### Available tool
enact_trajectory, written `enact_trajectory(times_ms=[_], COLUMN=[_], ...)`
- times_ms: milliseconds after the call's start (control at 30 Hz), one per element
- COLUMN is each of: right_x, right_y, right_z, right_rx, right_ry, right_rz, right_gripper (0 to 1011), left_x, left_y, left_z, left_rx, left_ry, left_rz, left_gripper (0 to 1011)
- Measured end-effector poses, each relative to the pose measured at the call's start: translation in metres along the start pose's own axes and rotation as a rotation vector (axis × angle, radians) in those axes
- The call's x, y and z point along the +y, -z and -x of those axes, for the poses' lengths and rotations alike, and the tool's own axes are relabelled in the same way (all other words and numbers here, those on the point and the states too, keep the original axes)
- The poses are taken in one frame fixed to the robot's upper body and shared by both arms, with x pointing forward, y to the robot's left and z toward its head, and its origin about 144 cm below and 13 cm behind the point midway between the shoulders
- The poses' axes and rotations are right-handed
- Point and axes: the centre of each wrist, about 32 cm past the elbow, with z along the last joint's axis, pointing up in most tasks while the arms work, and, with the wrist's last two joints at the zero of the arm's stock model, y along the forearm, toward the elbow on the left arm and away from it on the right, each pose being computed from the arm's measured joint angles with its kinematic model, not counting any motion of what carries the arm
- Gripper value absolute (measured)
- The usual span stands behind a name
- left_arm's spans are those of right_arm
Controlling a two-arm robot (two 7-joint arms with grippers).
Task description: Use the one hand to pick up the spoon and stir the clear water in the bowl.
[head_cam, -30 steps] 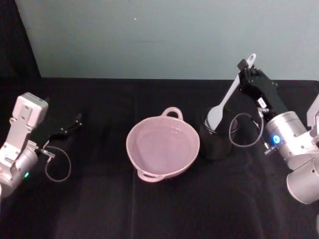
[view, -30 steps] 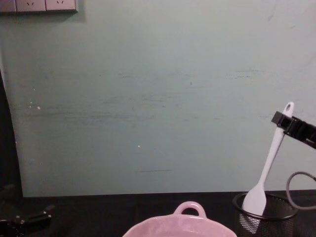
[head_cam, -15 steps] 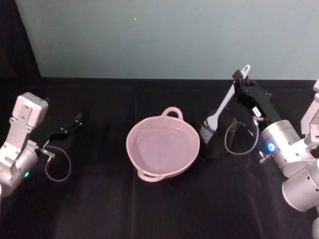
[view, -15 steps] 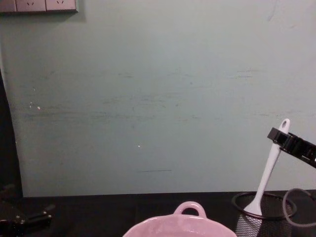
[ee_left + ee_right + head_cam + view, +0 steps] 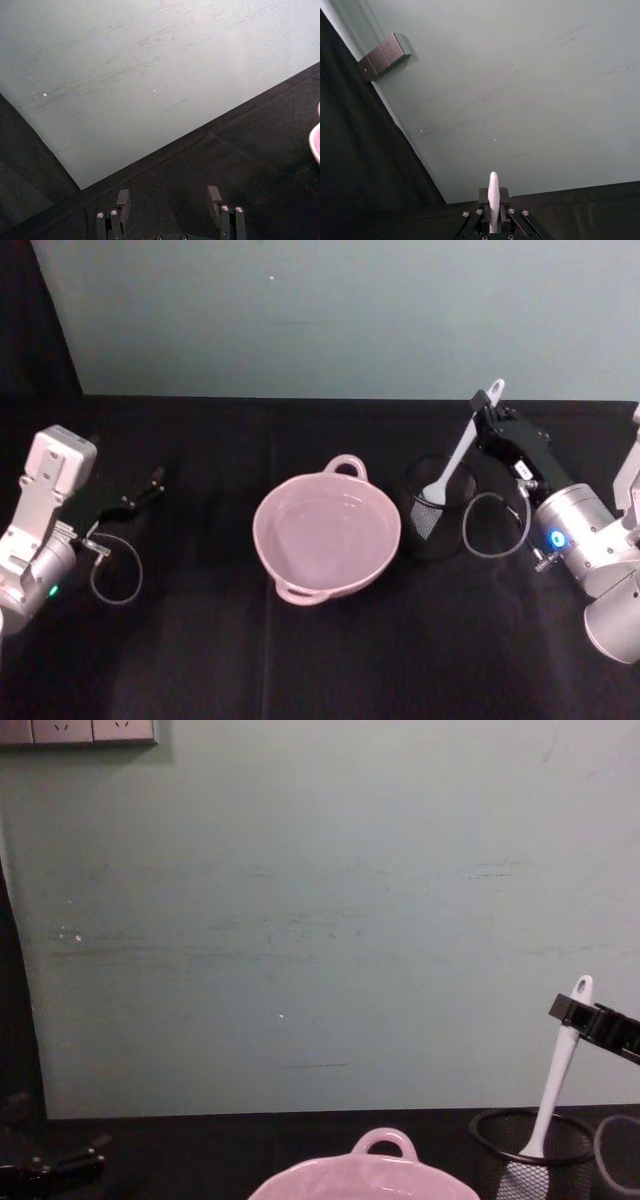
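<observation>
The right hand (image 5: 486,412) pinches the spoon (image 5: 455,457) near its top, blade seemingly down in the mesh cup (image 5: 433,522). Next: lower it further into the cup, let go. The left hand (image 5: 140,496) idles, fingers (image 5: 121,202) apart.

Grippers: two are showing, the left gripper (image 5: 150,485) lying at the far left, the right gripper (image 5: 483,405) hanging at the right.
Spoons: one spoon (image 5: 455,460) is standing at the right, its blade down in the cup.
Bowls: one bowl (image 5: 327,531) is sitting at the centre.
Bowl handles: two are showing, one on the far rim, one on the near rim.
Cups: one mesh cup (image 5: 433,528) is standing just right of the bowl.
Wall sockets: one plate (image 5: 78,731) is showing on the far wall, upper left.
</observation>
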Motion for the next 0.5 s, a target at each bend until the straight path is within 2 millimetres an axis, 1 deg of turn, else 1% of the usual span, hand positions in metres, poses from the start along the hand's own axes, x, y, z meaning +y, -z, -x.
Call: enact_trajectory(times_ms=[500], right_x=[0.0021], right_y=[0.003], right_z=[-0.0025], right_rx=[0.016], right_ry=[-0.025], right_rz=[0.04], right_gripper=[114], left_x=[0.0], left_y=[0.0], left_z=[0.0], left_rx=[0.0], left_ry=[0.0], left_rz=[0.0], left_gripper=[1011])
